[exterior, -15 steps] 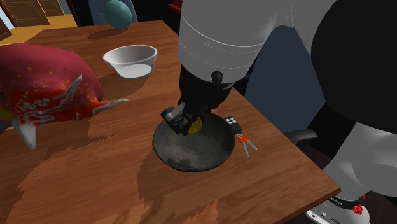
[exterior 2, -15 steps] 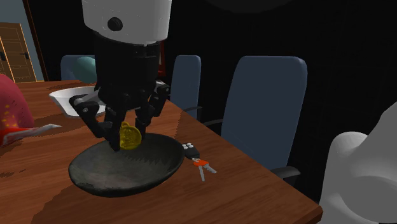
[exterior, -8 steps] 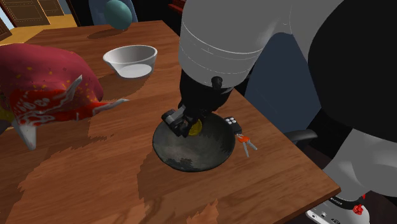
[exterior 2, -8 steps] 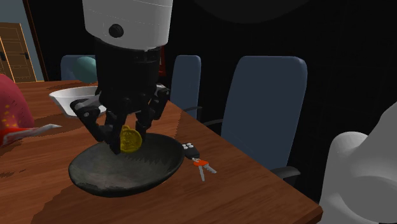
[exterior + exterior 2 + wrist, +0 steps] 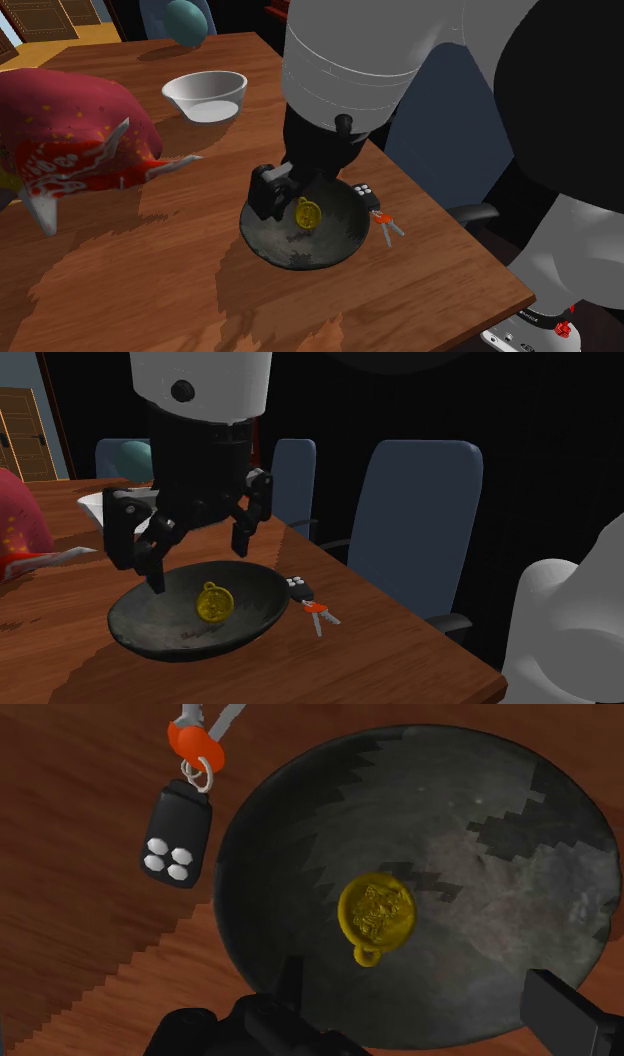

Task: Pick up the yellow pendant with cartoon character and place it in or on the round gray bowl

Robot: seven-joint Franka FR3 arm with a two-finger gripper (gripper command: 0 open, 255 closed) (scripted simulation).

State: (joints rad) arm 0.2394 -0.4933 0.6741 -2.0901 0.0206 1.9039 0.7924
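Having dropped the yellow pendant (image 5: pixel 213 602) into the gray bowl (image 5: pixel 150 630), the gripper (image 5: pixel 199 565) gapes wide, empty.

I count two bowls on the one brown wooden table (image 5: pixel 150 270): one round dark gray bowl (image 5: pixel 278 246) and one white bowl (image 5: pixel 190 100). There is one round yellow pendant (image 5: pixel 307 213), one black key fob (image 5: pixel 364 190) on one orange-tagged key bunch (image 5: pixel 384 224), one red patterned stuffed shape (image 5: pixel 70 140), one teal ball (image 5: pixel 135 455), and three blue padded chairs (image 5: pixel 425 512).
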